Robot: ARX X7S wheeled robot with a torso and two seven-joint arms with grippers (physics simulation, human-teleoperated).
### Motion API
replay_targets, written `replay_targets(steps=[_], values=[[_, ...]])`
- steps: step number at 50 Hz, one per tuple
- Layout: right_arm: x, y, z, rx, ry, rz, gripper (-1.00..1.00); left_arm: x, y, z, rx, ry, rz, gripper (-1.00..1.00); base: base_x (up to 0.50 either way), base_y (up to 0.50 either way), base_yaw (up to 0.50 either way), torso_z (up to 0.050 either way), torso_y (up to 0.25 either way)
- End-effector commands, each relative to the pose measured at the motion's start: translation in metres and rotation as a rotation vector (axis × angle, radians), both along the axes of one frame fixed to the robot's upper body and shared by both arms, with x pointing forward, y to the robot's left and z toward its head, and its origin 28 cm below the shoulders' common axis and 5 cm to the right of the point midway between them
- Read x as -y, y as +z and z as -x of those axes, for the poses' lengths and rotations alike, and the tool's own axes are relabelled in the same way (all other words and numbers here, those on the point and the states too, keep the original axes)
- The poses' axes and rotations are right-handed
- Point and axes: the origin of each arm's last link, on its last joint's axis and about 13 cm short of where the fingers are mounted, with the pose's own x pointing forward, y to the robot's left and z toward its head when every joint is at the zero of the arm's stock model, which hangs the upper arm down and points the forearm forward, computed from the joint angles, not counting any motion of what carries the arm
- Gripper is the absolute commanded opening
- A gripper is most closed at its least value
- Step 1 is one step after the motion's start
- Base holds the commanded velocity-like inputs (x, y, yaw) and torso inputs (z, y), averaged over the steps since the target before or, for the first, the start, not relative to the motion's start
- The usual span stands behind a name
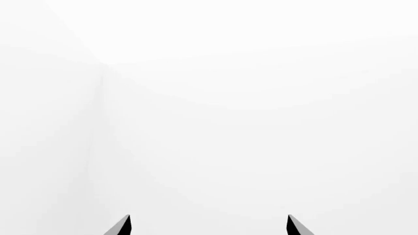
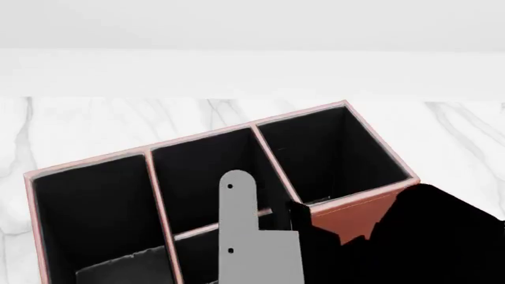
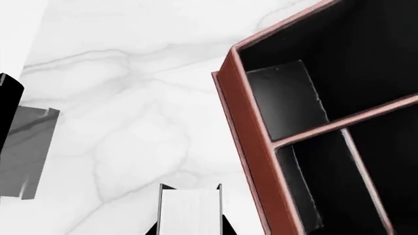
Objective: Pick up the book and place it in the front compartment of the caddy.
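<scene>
In the right wrist view, the book shows its white page edges between thin black covers. My right gripper is shut on it, a dark fingertip on each side. It hangs over the marble just outside the caddy's reddish-brown outer wall. The small black-lined cell right behind that wall looks like the front compartment. From the head, the caddy fills the middle, and the right arm and a grey gripper part overlap its near side. My left gripper is open, facing only blank white.
The caddy stands on a white marble table with a plain white wall behind. A large side cell with a grey floor adjoins the small cells. A grey and black robot part sits at the edge of the right wrist view.
</scene>
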Motion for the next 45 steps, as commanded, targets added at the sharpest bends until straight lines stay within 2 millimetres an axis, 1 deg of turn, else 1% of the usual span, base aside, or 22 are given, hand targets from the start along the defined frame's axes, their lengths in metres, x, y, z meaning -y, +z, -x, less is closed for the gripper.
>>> replay_targets(steps=[1, 5, 6, 13, 18, 19, 33, 45], values=[[-0.001, 0.06, 0.007, 0.169, 0.012, -0.003, -1.0, 0.0, 0.0, 0.001, 0.01, -0.004, 0.001, 1.0, 0.0, 0.0, 0.0, 0.0, 0.0], [-0.001, 0.076, 0.007, 0.212, 0.004, -0.002, -1.0, 0.0, 0.0, 0.0, 0.01, -0.004, 0.001, 1.0, 0.0, 0.0, 0.0, 0.0, 0.003], [-0.001, 0.084, 0.007, 0.231, -0.001, -0.006, -1.0, 0.001, 0.001, 0.0, 0.011, -0.005, 0.001, 1.0, 0.0, 0.0, 0.0, 0.0, 0.0], [-0.001, 0.107, 0.006, 0.284, -0.02, -0.009, -1.0, 0.001, 0.001, 0.001, 0.012, -0.004, 0.001, 1.0, 0.0, 0.0, 0.0, 0.0, 0.0], [0.0, 0.116, 0.004, 0.306, -0.038, -0.004, -1.0, 0.001, 0.001, 0.001, 0.012, -0.003, 0.0, 1.0, 0.0, 0.0, 0.0, 0.0, 0.0], [0.001, 0.121, 0.002, 0.321, -0.052, -0.008, -1.0, 0.001, 0.001, 0.001, 0.012, -0.003, 0.001, 1.0, 0.0, 0.0, 0.0, 0.0, 0.0], [-0.003, 0.145, -0.006, 0.4, -0.081, -0.047, -1.0, 0.0, 0.003, 0.001, 0.016, -0.003, -0.002, 1.0, 0.0, 0.0, 0.0, 0.0, 0.001], [-0.007, 0.157, -0.012, 0.471, -0.1, -0.126, -1.0, 0.001, 0.003, 0.001, 0.015, -0.005, -0.002, 1.0, 0.0, 0.0, 0.0, 0.0, 0.001]])
